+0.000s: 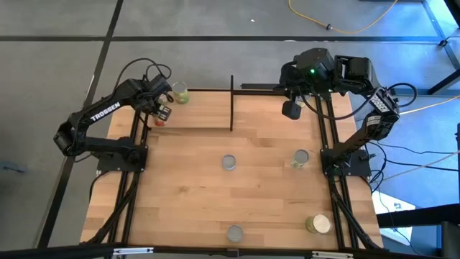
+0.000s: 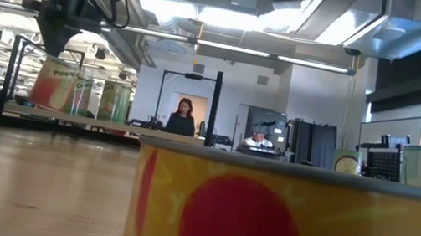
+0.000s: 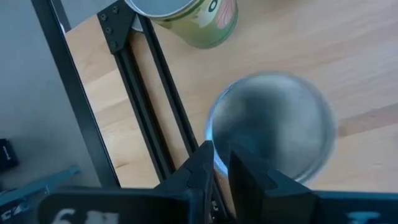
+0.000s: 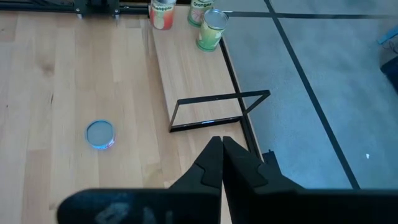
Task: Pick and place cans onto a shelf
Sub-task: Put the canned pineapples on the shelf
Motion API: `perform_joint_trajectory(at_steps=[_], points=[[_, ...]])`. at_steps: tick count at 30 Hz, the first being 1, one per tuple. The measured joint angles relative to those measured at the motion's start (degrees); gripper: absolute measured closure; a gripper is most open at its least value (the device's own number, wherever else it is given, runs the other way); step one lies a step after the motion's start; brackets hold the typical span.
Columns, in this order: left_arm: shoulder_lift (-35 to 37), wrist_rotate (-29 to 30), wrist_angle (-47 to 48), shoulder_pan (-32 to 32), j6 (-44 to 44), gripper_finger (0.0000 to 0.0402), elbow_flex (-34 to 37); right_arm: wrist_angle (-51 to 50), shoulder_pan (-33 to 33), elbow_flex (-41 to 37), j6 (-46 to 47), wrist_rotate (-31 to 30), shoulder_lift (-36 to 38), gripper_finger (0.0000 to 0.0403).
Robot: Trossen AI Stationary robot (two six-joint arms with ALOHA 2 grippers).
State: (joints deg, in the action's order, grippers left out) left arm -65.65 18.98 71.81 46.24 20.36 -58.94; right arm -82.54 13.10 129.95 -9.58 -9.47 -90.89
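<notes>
Your left gripper is clamped on a can over the shelf at the desk's far left edge, just beside a green can standing there; your right gripper hangs pinched shut and empty well to the right of the shelf's right end; four cans sit well apart across the open desk.
</notes>
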Motion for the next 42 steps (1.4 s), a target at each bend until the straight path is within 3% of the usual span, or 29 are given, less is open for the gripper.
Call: perform_joint_trajectory(at_steps=[9, 15, 23, 29, 35, 42], points=[[0.0, 2.8, -0.3, 0.0, -0.8, 0.0362, 0.0, 0.0, 0.0, 0.0, 0.1, 0.0, 0.0, 0.0396], [0.1, -5.6, -0.3, -0.4, -1.5, 0.0392, 0.0, 0.0, 0.0, 0.0, 0.3, 0.0, 0.0, 0.0396], [0.1, -4.5, -0.5, -7.5, -1.6, 0.04, -3.1, 0.0, 0.0, 0.0, 0.3, 0.0, 0.0, 0.0396], [0.2, -9.6, 2.4, -13.3, -1.2, 0.0401, -5.8, 0.0, 0.0, 0.0, 0.4, 0.0, 0.0, 0.0396], [-0.4, -3.6, 6.7, -18.7, 2.3, 0.0401, -2.5, 0.0, 0.0, 0.0, 0.5, 0.0, 0.0, 0.0396], [-0.8, -3.4, 5.0, -18.5, 3.5, 0.0401, 0.6, 0.0, 0.0, 0.0, 0.4, 0.0, 0.0, 0.0396]])
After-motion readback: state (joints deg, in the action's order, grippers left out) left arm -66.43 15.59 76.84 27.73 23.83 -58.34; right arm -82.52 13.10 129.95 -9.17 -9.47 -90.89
